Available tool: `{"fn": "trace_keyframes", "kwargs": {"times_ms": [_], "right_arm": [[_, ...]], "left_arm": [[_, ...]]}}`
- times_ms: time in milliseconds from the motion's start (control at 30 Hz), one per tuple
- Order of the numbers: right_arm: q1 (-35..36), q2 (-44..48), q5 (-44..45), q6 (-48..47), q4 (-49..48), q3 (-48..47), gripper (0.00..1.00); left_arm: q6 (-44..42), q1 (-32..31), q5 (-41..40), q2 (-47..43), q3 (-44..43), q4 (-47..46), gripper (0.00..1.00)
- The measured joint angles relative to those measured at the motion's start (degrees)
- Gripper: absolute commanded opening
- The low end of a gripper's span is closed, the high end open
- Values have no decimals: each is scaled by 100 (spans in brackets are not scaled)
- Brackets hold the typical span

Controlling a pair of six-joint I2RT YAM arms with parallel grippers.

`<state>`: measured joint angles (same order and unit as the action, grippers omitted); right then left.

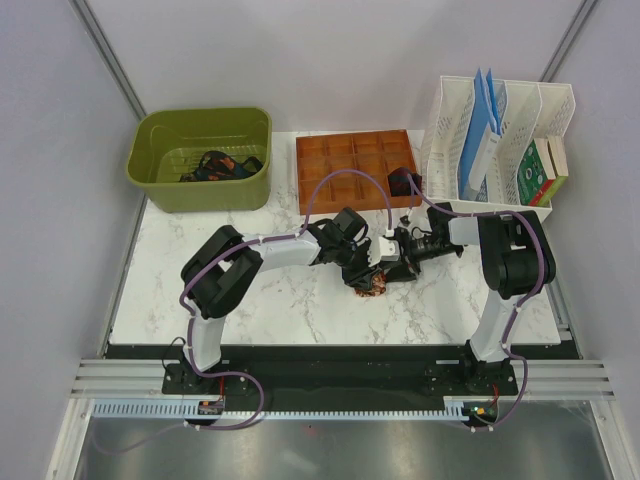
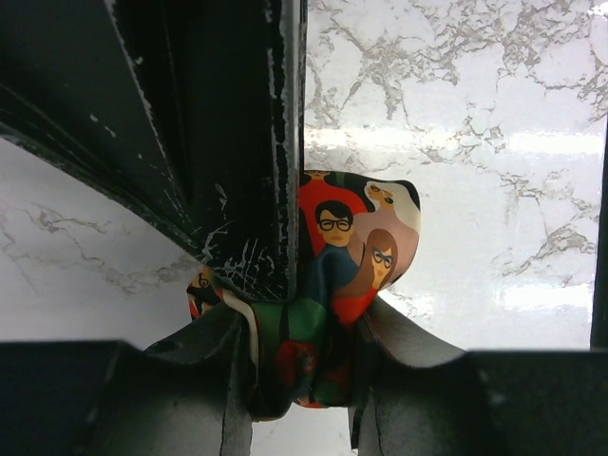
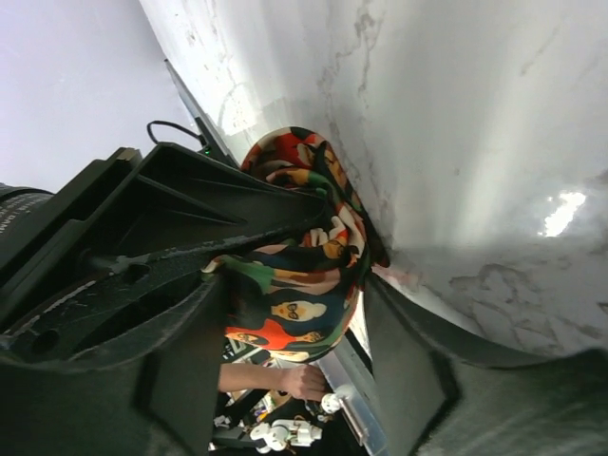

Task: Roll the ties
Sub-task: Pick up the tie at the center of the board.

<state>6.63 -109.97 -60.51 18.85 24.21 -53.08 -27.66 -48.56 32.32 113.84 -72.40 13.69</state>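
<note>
Marble table (image 1: 250, 300), toward its near edge: a patterned tie roll (image 2: 347, 252) is pinched by the left gripper (image 2: 302, 380). It is flanked from the opposite side by the right gripper (image 3: 294, 323), whose jaws are spread with a gap showing. Dark ties (image 1: 218, 165) are held in the green bin (image 1: 150, 172) at the far left corner, and one dark roll (image 1: 403, 182) in the orange tray (image 1: 340, 160).

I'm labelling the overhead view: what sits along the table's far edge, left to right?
Olive-green plastic tub holding dark ties → orange-brown compartment tray → white plastic file rack with blue folders.
</note>
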Motion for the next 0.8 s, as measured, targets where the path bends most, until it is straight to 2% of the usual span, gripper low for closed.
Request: {"fn": "trace_keyframes", "kwargs": {"times_ms": [67,100,167,200,233,333,367,433,467,533,567,633,800], "right_arm": [[15,-4,-72,63,-37,0,50],[28,-11,-87,94,-66,-2,40],[42,-37,-114,116,-118,-4,26],[48,-61,-109,160,-140,-9,9],[50,-74,-116,173,-160,-9,0],[55,-76,-116,197,-219,-13,0],[66,-74,-116,199,-243,-13,0],[81,-48,-92,201,-264,-13,0],[83,-22,-63,210,-262,-13,0],[120,48,35,234,-262,-13,0],[151,98,120,245,-258,-20,0],[223,214,313,249,-247,-28,0],[343,444,684,295,-219,-76,0]], "left_arm": [[2,2,0,0,7,-11,11],[2,2,0,0,13,-15,11],[4,7,2,0,24,-17,11],[4,9,0,-2,31,-11,11],[7,11,0,-2,37,-7,12],[37,26,0,-20,57,11,20],[48,33,2,-24,61,15,32],[79,33,-2,-39,74,11,41],[92,33,-7,-55,87,2,53],[133,33,-37,-98,133,-22,66],[184,33,-46,-127,162,-35,85],[289,28,-59,-232,256,-52,98],[538,181,-212,-636,586,26,100]]}}
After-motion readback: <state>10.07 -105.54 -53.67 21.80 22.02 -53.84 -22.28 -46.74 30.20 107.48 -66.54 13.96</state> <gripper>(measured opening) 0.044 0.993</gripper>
